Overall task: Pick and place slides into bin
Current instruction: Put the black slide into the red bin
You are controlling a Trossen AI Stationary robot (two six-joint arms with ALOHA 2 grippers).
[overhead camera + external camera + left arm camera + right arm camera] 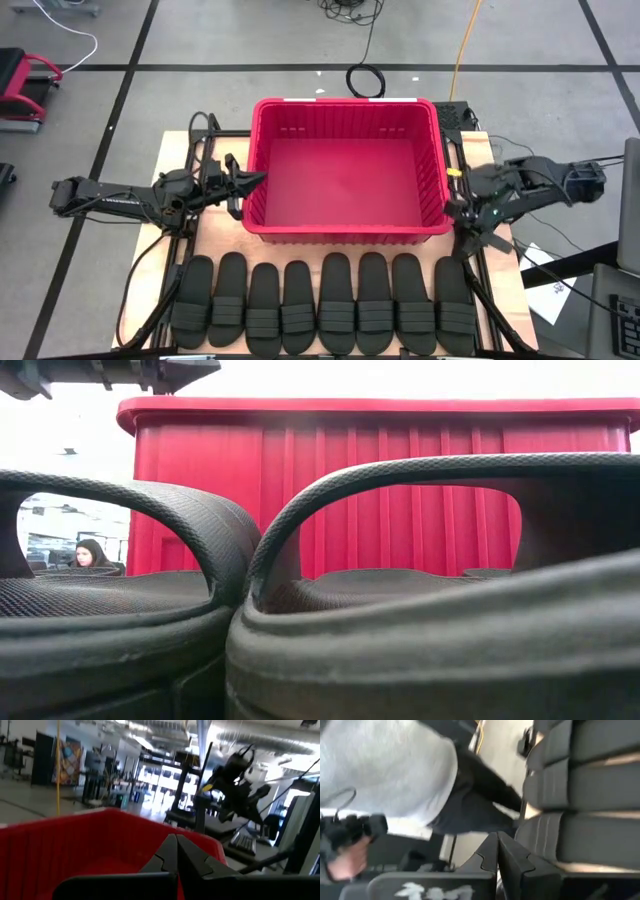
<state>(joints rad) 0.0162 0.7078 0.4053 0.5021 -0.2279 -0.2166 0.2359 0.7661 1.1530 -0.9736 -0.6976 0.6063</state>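
Bin (345, 225): mid-table, bare inside, awaiting loading.
Slides (322, 305): eight, one row just in front of bin, set within both arms' reach.
Left gripper (256, 181): beside bin's left wall, closed, holding nothing.
Right gripper (478, 233): off bin's right front corner, closed, holding nothing.

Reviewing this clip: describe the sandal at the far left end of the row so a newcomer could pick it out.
Start at the large bright-red plastic bin in the table's middle. Along the table's near edge, below it in the high view, lies a row of eight matching black rubber slide sandals. The one meant is the leftmost sandal: it alone has a neighbour only on its right and leans slightly outward.
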